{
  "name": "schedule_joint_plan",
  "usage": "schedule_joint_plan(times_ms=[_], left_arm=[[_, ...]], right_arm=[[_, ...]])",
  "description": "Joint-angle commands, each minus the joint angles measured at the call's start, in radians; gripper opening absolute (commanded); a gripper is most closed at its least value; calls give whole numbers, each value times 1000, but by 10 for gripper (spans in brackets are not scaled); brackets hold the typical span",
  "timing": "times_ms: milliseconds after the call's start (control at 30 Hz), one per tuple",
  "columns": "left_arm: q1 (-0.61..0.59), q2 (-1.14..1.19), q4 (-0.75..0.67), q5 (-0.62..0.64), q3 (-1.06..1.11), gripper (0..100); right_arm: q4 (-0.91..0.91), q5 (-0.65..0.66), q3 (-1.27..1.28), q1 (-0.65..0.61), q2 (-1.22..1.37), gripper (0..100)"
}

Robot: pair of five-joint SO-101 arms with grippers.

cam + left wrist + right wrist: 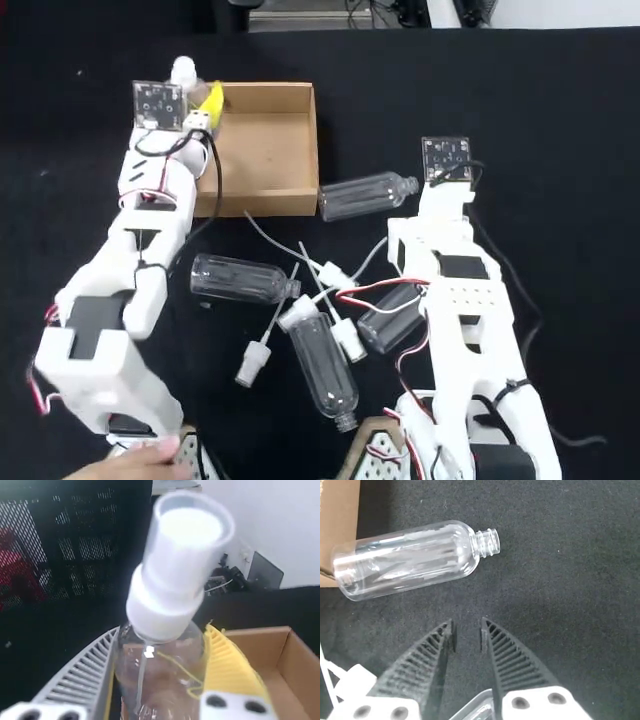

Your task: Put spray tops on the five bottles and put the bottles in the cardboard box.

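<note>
The left hand (pixel 160 652) gripped the capped bottle (pixel 170 595) by its body; light, slick plastic probably dents, so hold mid-body. The right hand (pixel 467 632) hung slightly parted, empty.

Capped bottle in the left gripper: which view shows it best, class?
Left wrist view: the capped bottle stands close up, clamped in the left gripper. The high view catches its white top at the cardboard box; the right wrist view faces an uncapped bottle.
</note>
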Motion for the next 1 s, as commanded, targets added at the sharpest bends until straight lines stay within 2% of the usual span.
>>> schedule_joint_plan(times_ms=[0,67,200,300,600,667,833,967], left_arm=[[10,95,-115,2,-96,238],[10,153,-158,2,-143,192],[2,253,-199,2,-263,18],[1,319,-196,2,-344,78],[1,437,-193,0,-446,41],[-1,443,-141,0,-453,44],[1,443,149,14,-582,44],[-15,446,265,75,-674,45]], right_arm=[[-28,-2,-12,5,-15,64],[-28,-2,-12,5,-15,64],[-28,-2,-12,5,-15,64],[-28,0,-10,5,-15,64],[-28,0,-10,5,-15,64],[-28,0,-10,5,-15,64],[-28,0,-10,5,-15,64],[-28,0,-10,5,-15,64]])
